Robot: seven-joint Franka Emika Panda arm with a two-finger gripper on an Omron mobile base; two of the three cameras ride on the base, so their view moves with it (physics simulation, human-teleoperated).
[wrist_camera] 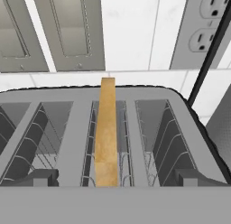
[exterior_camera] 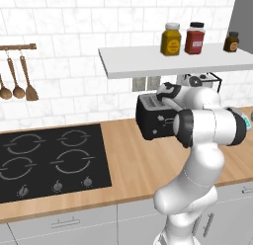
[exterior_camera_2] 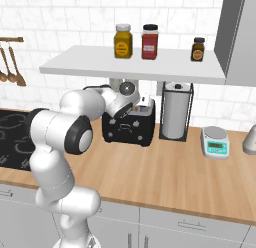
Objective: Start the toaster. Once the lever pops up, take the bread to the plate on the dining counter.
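The bread [wrist_camera: 107, 133] stands on edge in the toaster [wrist_camera: 81, 123]. It is probably light, stiff and crumbly; grip its raised top edge. The gripper [wrist_camera: 115, 178] is fully open, empty.

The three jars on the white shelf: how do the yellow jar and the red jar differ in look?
The yellow jar has mustard-coloured contents and a pale lid; the red jar has red contents and a dark lid. The yellow jar stands left of the red jar. Both stand upright on the shelf, similar in size.
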